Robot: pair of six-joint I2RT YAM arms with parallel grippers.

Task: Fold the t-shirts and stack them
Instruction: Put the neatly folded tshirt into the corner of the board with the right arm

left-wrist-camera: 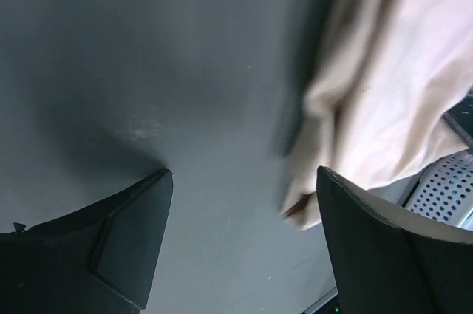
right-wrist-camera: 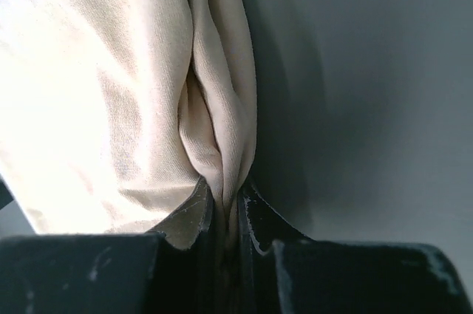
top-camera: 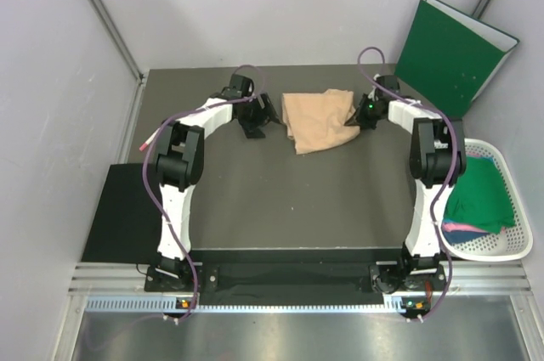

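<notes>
Top view: peach shirt point(top-camera: 319, 121) bunched upper centre of table point(top-camera: 280, 208); left gripper point(top-camera: 259, 119) just left of it, right gripper point(top-camera: 364, 115) at its right edge. Green shirt point(top-camera: 476, 195) in basket point(top-camera: 510, 251), lower right.
Left wrist: left gripper point(left-wrist-camera: 244, 181) spread wide, nothing btwn fingers; peach shirt point(left-wrist-camera: 392, 92) upper right.
Right wrist: right gripper point(right-wrist-camera: 222, 207) clenched on peach shirt point(right-wrist-camera: 111, 107) fold, bottom centre.

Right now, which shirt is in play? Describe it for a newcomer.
Dark table, far half, near centre: a rumpled peach-beige t-shirt. It is the only shirt out of the white basket, its right edge pinched in the right fingers.
</notes>
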